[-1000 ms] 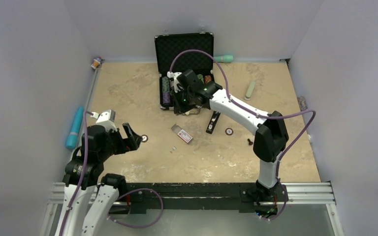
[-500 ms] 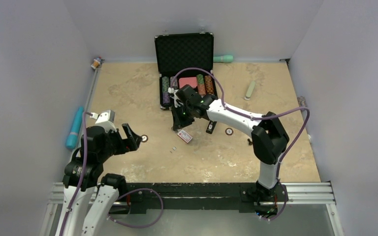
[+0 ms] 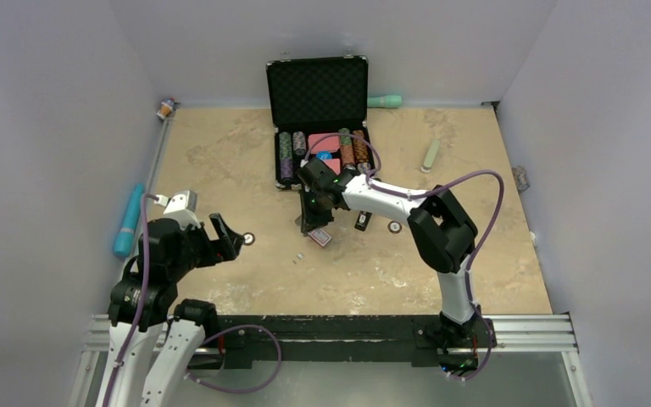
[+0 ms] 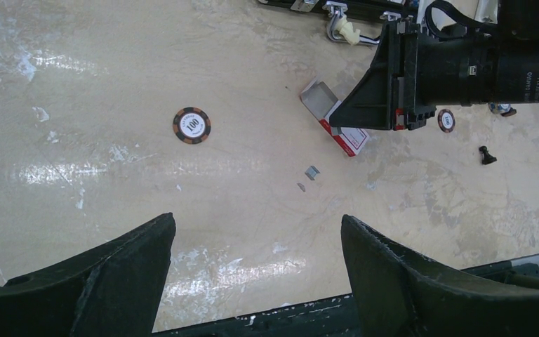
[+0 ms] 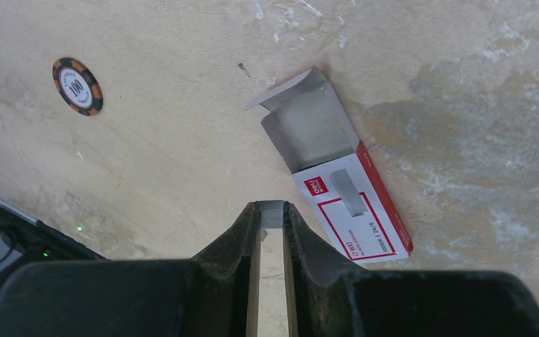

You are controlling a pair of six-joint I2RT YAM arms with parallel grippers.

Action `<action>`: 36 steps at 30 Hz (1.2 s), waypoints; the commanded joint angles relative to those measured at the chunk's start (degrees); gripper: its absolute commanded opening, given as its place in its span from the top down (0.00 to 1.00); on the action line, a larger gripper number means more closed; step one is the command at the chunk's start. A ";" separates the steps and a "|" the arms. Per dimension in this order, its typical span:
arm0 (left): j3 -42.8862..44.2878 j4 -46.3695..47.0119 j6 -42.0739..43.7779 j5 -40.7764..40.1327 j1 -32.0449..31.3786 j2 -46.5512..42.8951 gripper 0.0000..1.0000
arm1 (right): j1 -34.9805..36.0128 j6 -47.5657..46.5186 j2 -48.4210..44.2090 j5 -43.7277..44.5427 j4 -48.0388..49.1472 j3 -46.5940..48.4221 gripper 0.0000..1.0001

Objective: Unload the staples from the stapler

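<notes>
My right gripper [image 5: 271, 210] is shut on a short silvery strip of staples [image 5: 271, 216], pinched at the fingertips. It hovers just beside the open red-and-white staple box [image 5: 354, 203]. In the top view the right gripper [image 3: 310, 224] is over that box [image 3: 319, 237]. The black stapler [image 3: 362, 220] lies on the table just right of it, partly hidden by the arm. Two tiny loose staple bits [image 4: 311, 172] lie nearer me [image 3: 300, 256]. My left gripper [image 4: 256, 225] is open and empty, held up at the near left [image 3: 229, 237].
An open black case [image 3: 318, 89] with poker chips stands at the back. Loose chips lie on the table [image 3: 248, 238] [image 3: 395, 226]. A teal bar [image 3: 129, 219] lies at the left edge, a pale green bar [image 3: 431, 155] at the right, and a small black piece [image 3: 430, 245].
My right arm has swung from the case toward me and down over the staple box. The left arm has not moved.
</notes>
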 commanded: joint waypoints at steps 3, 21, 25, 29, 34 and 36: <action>-0.12 1.69 0.01 0.01 0.25 -0.13 0.09 | -0.13 13.43 -0.86 5.19 -1.89 3.92 0.86; -0.09 1.62 0.09 -0.01 0.27 -0.48 0.09 | -1.14 26.39 3.92 13.53 -11.69 9.02 0.82; -0.14 1.53 0.09 -0.02 0.20 -0.54 0.09 | -1.49 27.29 3.23 13.68 -10.11 7.37 0.82; -0.14 1.62 0.10 0.01 0.22 -0.46 0.10 | -1.73 26.92 4.04 12.61 -9.47 7.84 0.82; -0.12 1.62 0.10 0.03 0.22 -0.43 0.10 | -1.74 26.72 4.92 12.51 -10.19 8.43 0.82; -0.16 1.66 0.05 0.08 0.22 -0.39 0.10 | -1.78 26.44 5.01 12.26 -9.94 8.37 0.81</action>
